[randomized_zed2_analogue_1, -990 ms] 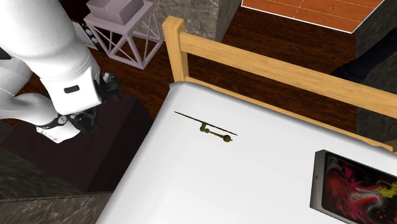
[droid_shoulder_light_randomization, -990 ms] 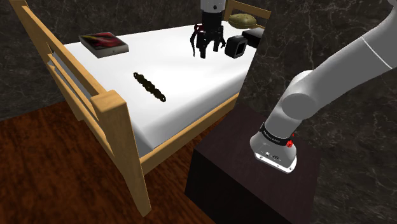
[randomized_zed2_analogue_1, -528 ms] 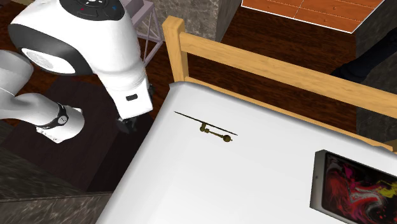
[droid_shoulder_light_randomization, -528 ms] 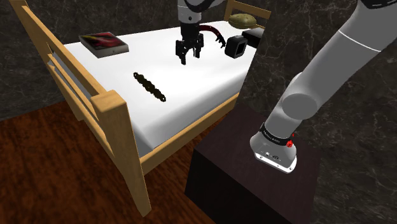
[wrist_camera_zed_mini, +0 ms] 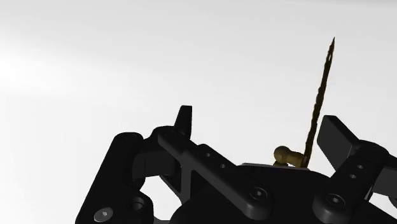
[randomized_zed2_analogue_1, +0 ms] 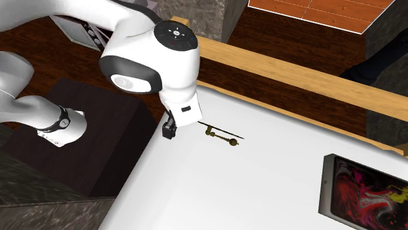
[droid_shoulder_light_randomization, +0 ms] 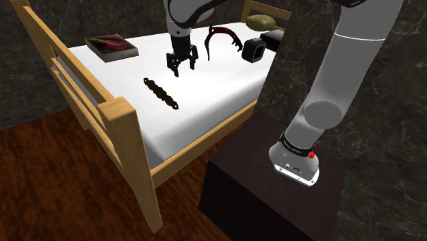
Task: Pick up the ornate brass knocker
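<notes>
The knocker (droid_shoulder_light_randomization: 161,94) is a dark, brass-toned ornate strip standing on its long edge on the white bed (droid_shoulder_light_randomization: 205,96). In the second exterior view the knocker (randomized_zed2_analogue_1: 220,135) shows as a thin bar with a small brass knob. My gripper (droid_shoulder_light_randomization: 180,68) hangs open above the bed, a short way up and to the right of the knocker in the shoulder view, holding nothing. In the wrist view the gripper (wrist_camera_zed_mini: 259,130) has its fingers wide apart, and the knocker (wrist_camera_zed_mini: 317,105) runs away from it just inside one finger, untouched.
A dark book (droid_shoulder_light_randomization: 111,46) lies near the bed's far corner. Black items (droid_shoulder_light_randomization: 254,49), a red-black curved piece (droid_shoulder_light_randomization: 222,34) and an olive object (droid_shoulder_light_randomization: 263,20) sit at the head end. The wooden footboard (droid_shoulder_light_randomization: 116,116) borders the bed. The dark stand (droid_shoulder_light_randomization: 274,198) is at lower right.
The arm has swung toward the shoulder view's left and down across the bed, bringing the gripper much closer to the knocker. The fingers stay open. The knocker has not moved.
</notes>
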Robot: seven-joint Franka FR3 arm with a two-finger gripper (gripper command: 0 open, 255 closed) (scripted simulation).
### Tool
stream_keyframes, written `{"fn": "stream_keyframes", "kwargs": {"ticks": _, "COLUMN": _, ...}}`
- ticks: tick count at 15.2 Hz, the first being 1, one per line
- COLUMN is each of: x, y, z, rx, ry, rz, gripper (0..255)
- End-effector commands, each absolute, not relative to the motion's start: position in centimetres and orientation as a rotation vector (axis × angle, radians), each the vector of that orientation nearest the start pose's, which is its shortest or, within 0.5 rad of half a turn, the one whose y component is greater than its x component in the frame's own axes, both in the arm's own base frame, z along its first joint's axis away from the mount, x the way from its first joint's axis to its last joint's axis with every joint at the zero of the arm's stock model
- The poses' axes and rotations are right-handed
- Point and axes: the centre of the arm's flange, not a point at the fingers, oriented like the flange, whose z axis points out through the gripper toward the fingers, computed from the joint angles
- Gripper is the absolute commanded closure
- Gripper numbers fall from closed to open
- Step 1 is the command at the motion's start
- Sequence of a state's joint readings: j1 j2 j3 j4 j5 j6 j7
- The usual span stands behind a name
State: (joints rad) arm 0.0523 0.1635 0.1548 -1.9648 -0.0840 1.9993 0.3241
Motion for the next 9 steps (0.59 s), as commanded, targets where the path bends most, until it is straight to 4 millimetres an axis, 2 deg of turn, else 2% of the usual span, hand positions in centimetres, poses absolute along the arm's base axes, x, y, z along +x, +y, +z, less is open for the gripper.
{"fn": "stream_keyframes", "kwargs": {"ticks": 1, "x": 58.6, "y": 12.1, "z": 36.9, "rx": -3.216, "ry": 0.139, "rz": 0.177, "gripper": 0}}
{"fn": "stream_keyframes", "kwargs": {"ticks": 9, "x": 67.0, "y": 15.5, "z": 31.3, "rx": -3.225, "ry": 0.187, "rz": 0.183, "gripper": 0}}
